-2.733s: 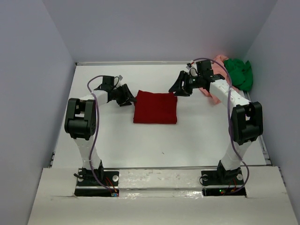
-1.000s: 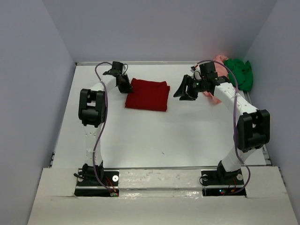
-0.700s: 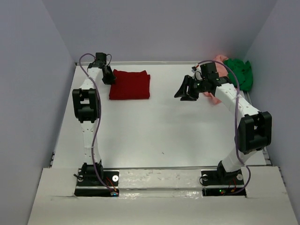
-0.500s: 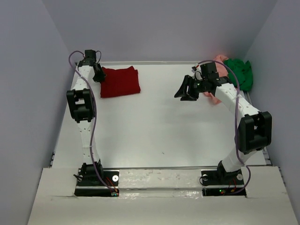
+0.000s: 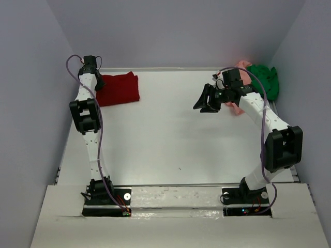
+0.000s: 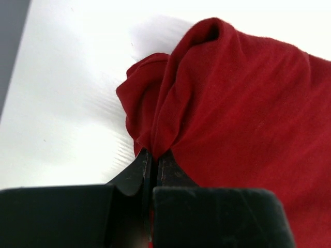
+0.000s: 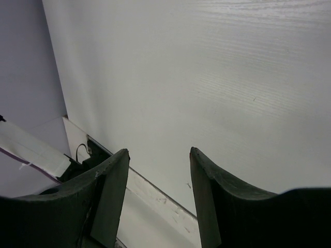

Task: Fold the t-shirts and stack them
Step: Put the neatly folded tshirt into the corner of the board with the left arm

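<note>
Three shirts on the tabletop (image 5: 170, 144): dark red shirt (image 5: 120, 89) at its far left corner, pinched by the left tool (image 6: 153, 161); salmon shirt (image 5: 237, 108) and green shirt (image 5: 264, 80) far right, behind the empty, spread right tool (image 7: 158, 155).

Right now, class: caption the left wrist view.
Left hand pinches a bunched edge of the dark red t-shirt.

Robot lab test cell, white table (image 5: 170, 139), plain grey walls (image 5: 181, 31), bolted arms (image 5: 92, 155)
</note>
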Robot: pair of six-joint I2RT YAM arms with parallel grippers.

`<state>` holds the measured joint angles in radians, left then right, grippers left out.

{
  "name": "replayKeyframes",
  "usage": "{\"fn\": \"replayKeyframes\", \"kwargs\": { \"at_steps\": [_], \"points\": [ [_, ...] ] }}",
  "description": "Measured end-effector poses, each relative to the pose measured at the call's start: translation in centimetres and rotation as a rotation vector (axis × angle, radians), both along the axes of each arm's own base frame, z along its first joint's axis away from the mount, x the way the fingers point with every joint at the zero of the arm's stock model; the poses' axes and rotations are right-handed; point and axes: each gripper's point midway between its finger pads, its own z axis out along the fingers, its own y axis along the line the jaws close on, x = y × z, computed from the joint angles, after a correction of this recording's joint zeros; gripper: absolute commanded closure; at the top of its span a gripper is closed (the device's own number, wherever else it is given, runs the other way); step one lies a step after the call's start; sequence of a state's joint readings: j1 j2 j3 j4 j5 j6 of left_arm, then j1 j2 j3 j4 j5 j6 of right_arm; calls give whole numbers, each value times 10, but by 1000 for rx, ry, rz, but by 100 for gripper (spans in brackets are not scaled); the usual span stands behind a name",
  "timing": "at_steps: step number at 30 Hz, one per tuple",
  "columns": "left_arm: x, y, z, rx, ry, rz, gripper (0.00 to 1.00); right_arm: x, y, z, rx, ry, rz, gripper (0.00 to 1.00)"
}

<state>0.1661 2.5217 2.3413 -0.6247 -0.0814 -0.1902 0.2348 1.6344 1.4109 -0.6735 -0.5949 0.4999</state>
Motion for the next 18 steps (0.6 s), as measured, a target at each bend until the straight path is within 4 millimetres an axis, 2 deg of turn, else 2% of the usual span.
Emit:
{"fn": "replayKeyframes", "kwargs": {
  "at_steps": [6, 12, 16, 18],
  "points": [
    [23, 19, 17, 50, -92, 19, 92, -9, -2, -1, -10, 28, 9, 44],
    [29, 44, 28, 116, -138, 77, 91, -14, -3, -2, -11, 48, 15, 44],
    [31, 55, 33, 146, -159, 107, 77, -17, -2, -2, -7, 57, 19, 44],
    [31, 57, 34, 158, -162, 116, 74, -17, -2, -1, -4, 58, 21, 44]
  ]
}}
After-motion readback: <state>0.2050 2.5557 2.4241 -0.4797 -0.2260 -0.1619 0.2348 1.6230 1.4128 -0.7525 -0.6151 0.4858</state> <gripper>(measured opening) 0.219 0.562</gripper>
